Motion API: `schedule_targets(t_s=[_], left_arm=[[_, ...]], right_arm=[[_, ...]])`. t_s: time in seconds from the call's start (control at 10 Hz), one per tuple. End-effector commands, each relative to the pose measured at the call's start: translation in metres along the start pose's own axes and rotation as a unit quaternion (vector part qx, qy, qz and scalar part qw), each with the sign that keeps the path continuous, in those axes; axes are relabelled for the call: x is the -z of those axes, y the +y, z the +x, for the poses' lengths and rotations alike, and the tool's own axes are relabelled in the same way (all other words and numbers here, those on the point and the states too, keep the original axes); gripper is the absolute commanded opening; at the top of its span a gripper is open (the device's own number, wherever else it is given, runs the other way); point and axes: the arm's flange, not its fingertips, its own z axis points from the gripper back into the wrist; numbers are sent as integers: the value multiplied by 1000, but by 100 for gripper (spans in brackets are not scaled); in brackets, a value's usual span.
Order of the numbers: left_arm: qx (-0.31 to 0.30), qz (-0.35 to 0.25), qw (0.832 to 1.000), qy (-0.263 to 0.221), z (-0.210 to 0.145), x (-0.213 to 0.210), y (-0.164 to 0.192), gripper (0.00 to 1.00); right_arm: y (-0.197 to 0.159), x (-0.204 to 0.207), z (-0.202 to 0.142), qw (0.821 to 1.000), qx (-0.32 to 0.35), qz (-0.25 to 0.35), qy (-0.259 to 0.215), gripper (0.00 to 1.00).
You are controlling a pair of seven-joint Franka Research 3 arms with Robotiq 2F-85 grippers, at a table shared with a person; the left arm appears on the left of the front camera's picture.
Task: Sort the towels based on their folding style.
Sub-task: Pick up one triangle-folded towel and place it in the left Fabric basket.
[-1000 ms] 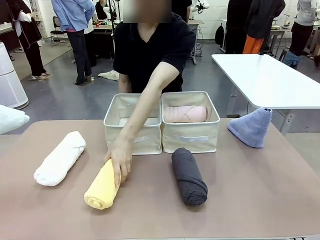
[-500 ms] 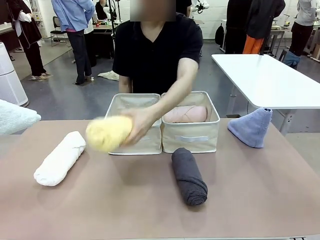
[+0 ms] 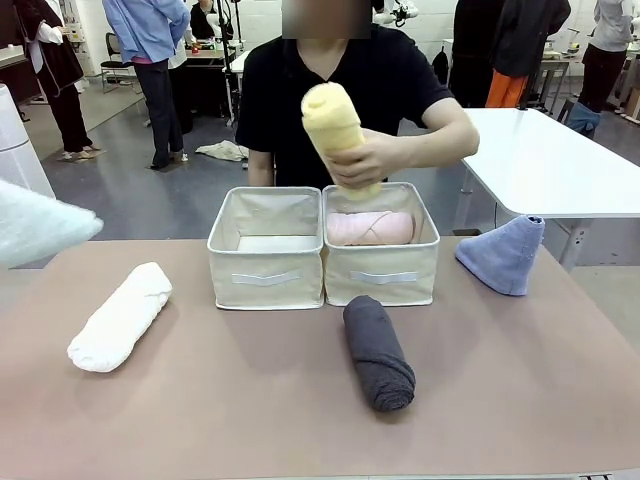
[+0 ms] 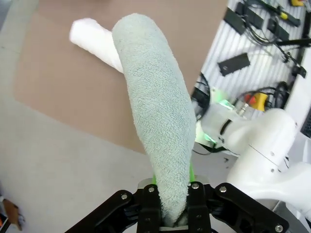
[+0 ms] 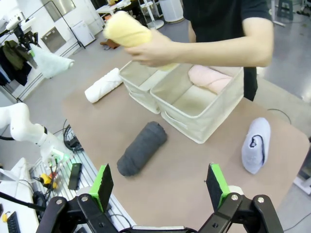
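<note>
Front view: pink roll [image 3: 370,228] in right bin [image 3: 380,287], yellow roll [image 3: 330,120] in person's hand [image 3: 365,160] above it, white roll [image 3: 120,317], dark grey roll [image 3: 378,350] and blue cone [image 3: 503,255] left on worktop [image 3: 520,390]; grey-green cone [image 4: 155,121] clamped in left pincer [image 4: 167,213], right pincer [image 5: 160,186] apart.

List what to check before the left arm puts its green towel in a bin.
1. Grip: ok, left fingers are shut on the green towel.
2. Left bin access: ok, no hand over it.
3. Right bin access: not ok, the person's hand holds the yellow towel above it.
4. Right fingers: ok, open, holding nothing.
5. Green towel's fold: cannot tell, it looks stretched long.
</note>
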Motion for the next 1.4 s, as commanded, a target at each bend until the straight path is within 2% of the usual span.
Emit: schedule_targets(t_s=[0.0, 0.1, 0.2, 0.3, 0.5, 0.6, 0.7, 0.8, 1.2, 1.3], left_arm=[[20, 56, 998, -8, 59, 2, 9, 18], [18, 89, 996, -13, 94, -6, 18, 18], [22, 121, 992, 14, 129, -7, 22, 18], [35, 127, 990, 41, 156, -6, 26, 18], [41, 117, 991, 57, 193, -8, 34, 18], [35, 113, 992, 50, 200, -12, 42, 18], [2, 96, 995, 30, 189, -15, 46, 18], [53, 114, 991, 42, 201, 10, 37, 18], [44, 106, 992, 45, 204, 8, 42, 18], [91, 110, 988, 59, 227, 6, 53, 18]], right_arm=[[0, 1, 0, 1000, -5, 10, -7, 100], [0, 1, 0, 1000, -5, 10, -7, 100], [0, 1, 0, 1000, -5, 10, -7, 100], [0, 1, 0, 1000, -5, 10, -7, 100], [0, 1, 0, 1000, -5, 10, -7, 100], [0, 1, 0, 1000, -5, 10, -7, 100], [0, 1, 0, 1000, -5, 10, -7, 100], [0, 1, 0, 1000, -5, 10, -7, 100], [0, 1, 0, 1000, -5, 10, -7, 100], [0, 1, 0, 1000, -5, 10, -7, 100]])
